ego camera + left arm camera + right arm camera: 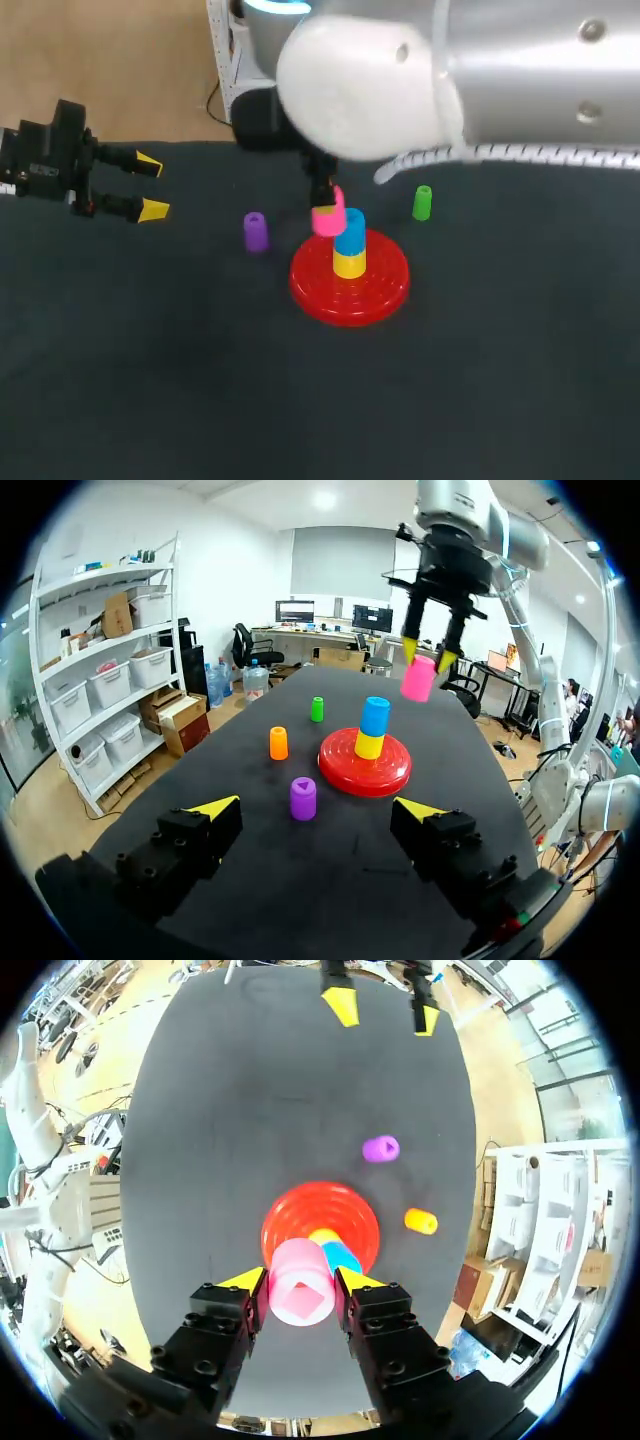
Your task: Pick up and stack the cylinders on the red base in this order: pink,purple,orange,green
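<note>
**Pink cylinder's up in the air, pinched by the right gripper**

Closest to the camera in the head view, just below the middle of the frame, sits the red base (350, 290). It's got a yellow cylinder (349, 265) standing on its hub and a blue cylinder (349, 232) stacked on top of that.

A bit further back and to the left, the purple cylinder (256, 231) stands upright on the dark table (150, 380), near the base but not touching it.

Right behind the stack, the right gripper (300, 1282) is clamped on the pink cylinder (300, 1295), one yellow tip on each side. The left wrist view shows it hanging off the table, next to the top of the blue one and apart from it.

The green cylinder (422, 202) stands further back, right of centre. The orange cylinder (279, 743) is upright too, between the purple and green ones.

The left gripper (150, 186) is way off at the left edge, fingers spread wide with nothing in them.
</note>
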`<state>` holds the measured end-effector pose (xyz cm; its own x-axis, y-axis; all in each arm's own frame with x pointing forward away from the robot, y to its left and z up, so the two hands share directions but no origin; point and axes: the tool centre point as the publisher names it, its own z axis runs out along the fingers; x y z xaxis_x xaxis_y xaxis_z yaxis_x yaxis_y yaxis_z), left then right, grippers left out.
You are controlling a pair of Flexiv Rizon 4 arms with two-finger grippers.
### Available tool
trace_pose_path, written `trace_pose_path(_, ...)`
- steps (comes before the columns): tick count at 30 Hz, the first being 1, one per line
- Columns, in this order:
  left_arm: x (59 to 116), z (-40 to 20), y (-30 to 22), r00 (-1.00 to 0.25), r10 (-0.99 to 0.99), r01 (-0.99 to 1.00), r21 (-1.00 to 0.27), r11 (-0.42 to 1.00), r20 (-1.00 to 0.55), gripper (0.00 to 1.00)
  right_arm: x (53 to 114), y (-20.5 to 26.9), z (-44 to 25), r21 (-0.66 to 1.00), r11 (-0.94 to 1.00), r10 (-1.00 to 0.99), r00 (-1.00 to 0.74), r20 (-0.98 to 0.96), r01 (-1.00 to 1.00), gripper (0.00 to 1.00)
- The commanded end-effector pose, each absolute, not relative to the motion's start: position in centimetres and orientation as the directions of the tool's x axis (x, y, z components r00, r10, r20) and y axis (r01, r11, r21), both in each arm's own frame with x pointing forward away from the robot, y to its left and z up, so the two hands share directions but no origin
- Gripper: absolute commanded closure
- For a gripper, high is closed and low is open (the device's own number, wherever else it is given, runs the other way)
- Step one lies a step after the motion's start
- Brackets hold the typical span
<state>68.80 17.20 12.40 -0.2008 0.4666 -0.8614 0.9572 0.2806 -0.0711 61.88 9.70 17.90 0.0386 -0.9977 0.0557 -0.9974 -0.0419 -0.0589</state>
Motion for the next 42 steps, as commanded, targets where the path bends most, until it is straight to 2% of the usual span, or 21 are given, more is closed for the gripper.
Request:
trace_pose_path(1,68.6,12.3,17.3,-0.197,0.463,0.957,-0.066,0.282,-0.864,0.0,63.2,8.7,17.9,-0.028,-0.033,-0.998,0.031,0.062,-0.999,1.0)
trace_pose_path(32,68.6,12.3,17.3,-0.197,0.463,0.957,-0.066,0.282,-0.864,0.0,67.4,7.5,14.2,0.007,0.05,-0.997,-0.05,0.065,-0.999,1.0)
trace_pose_path(42,68.6,12.3,17.3,-0.197,0.463,0.957,-0.066,0.282,-0.864,0.0,66.9,7.6,13.5,0.012,0.053,-0.998,-0.053,0.045,-0.999,1.0)
